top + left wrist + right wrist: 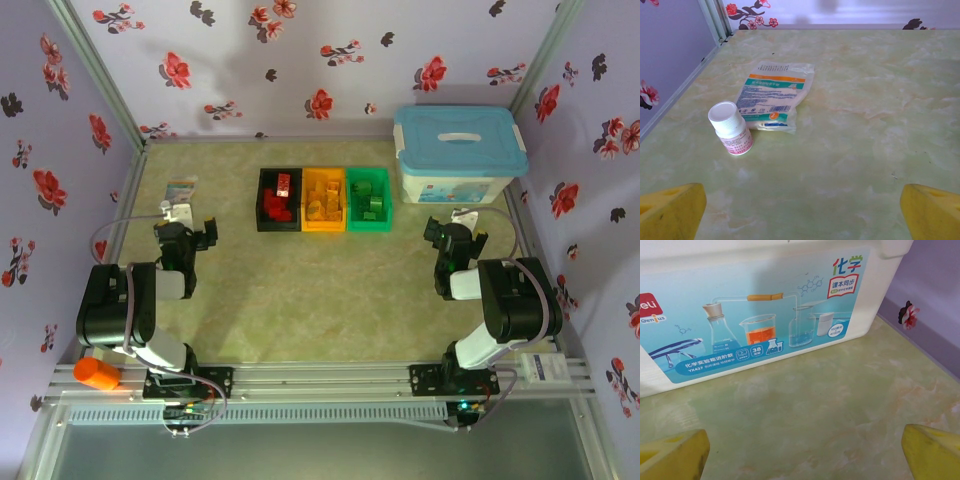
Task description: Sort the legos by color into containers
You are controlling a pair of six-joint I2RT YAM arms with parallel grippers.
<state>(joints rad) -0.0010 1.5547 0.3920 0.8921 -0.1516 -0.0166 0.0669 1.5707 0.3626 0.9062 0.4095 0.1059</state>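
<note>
**On the table: bricks in their bins, both grippers spread wide**

At the near side, the left gripper and right gripper hang over bare table. Each has its yellow fingers far apart and holds nothing. Farther back at the middle, the containers stand joined in a row. Small studded legos lie inside them: red in black, orange-yellow in orange, green in green. A white box stands just to their right.

Black bin holds red legos; orange bin, orange-yellow legos; green bin, green legos; white box near, right of row.
</note>
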